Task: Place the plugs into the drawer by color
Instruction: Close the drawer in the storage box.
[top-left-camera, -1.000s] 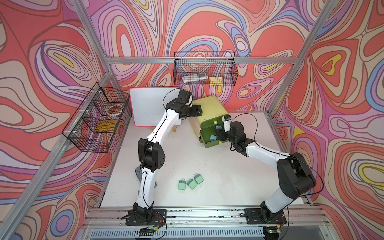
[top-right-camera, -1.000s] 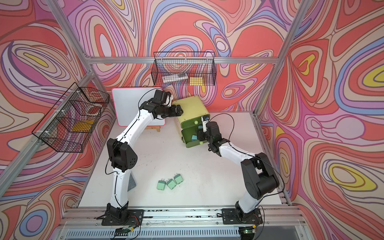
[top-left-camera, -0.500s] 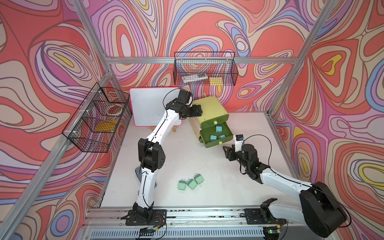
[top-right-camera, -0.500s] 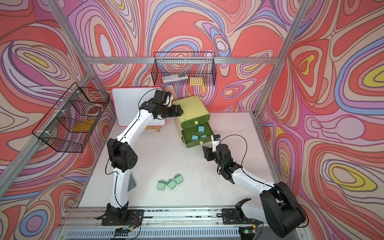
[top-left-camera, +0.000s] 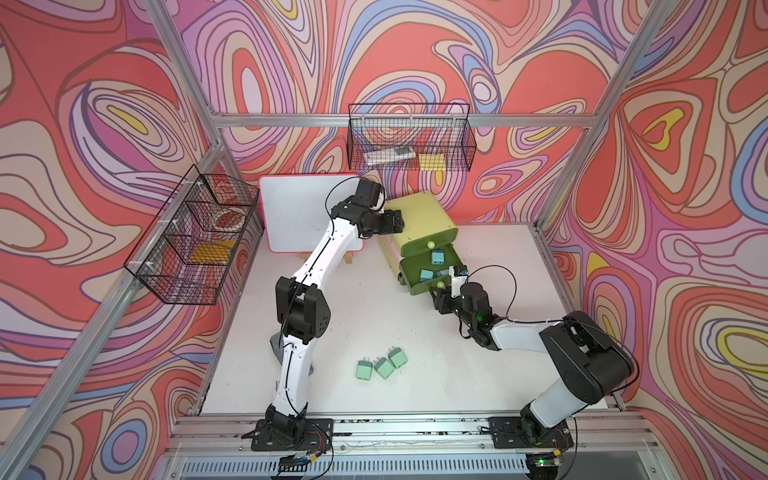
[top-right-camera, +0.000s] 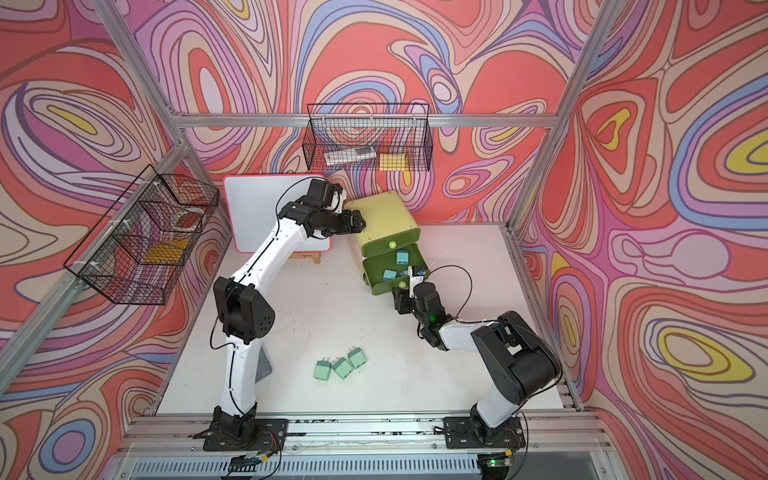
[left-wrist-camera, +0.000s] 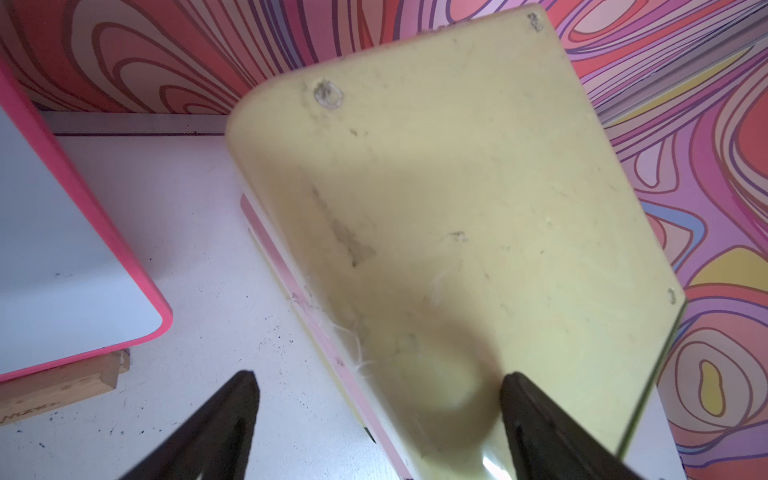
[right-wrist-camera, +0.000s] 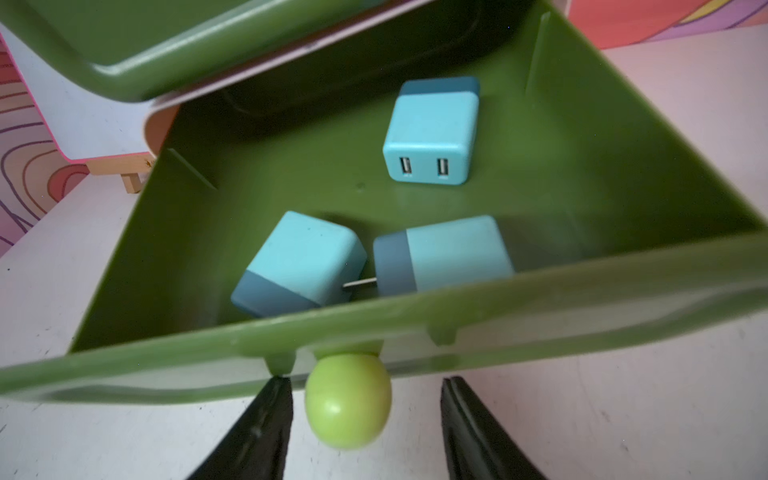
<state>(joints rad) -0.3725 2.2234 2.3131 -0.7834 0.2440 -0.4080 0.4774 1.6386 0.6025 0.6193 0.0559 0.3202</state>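
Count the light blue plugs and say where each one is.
3 light blue plugs, all inside the open drawer: one near the back, two together behind the front wall. The closed top drawer may hide more.

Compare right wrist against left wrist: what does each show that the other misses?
Only right wrist: the open drawer holding three light blue plugs, and its round knob between the open fingers of the right gripper, not clamped.
Only left wrist: the broad pale yellow outer panel of the chest, with the left gripper open astride its edge.
Both: the white table, the pink-edged whiteboard on its wooden stand, and the patterned wall.
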